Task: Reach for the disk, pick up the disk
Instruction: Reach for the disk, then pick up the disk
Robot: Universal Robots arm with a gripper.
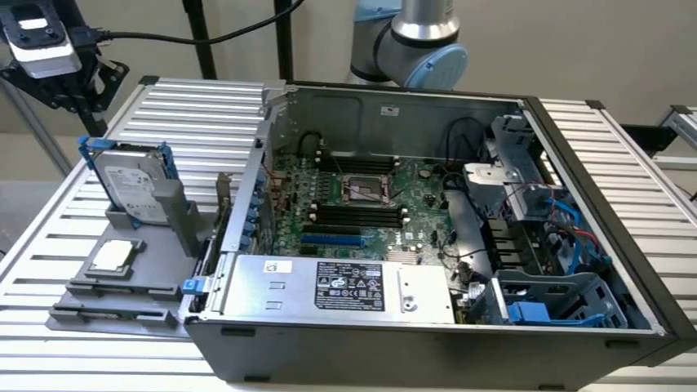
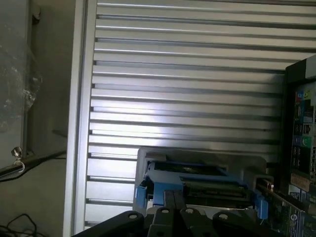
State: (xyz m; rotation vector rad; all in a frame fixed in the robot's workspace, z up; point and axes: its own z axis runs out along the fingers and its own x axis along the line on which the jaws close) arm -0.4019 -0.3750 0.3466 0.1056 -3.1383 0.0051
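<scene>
Flat silver-grey hard disk (image 1: 130, 181) in blue plastic carrier: upright in grey plastic stand (image 1: 183, 219), at the exterior view's left of open black computer case (image 1: 436, 347). Black gripper (image 1: 68, 90): hangs farther back, well apart from the disk; how far open, cannot tell.

We log: disk (image 1: 130, 184) upright in stand (image 1: 179, 216) on slatted table (image 1: 196, 106), at the exterior view's left of the computer case (image 1: 436, 347); processor chip (image 1: 114, 256) on stand before disk; power supply (image 1: 273, 286) inside case.

disk (image 1: 130, 186) | silver-grey, blue-framed | upright on edge | in grey stand (image 1: 181, 219)
</scene>
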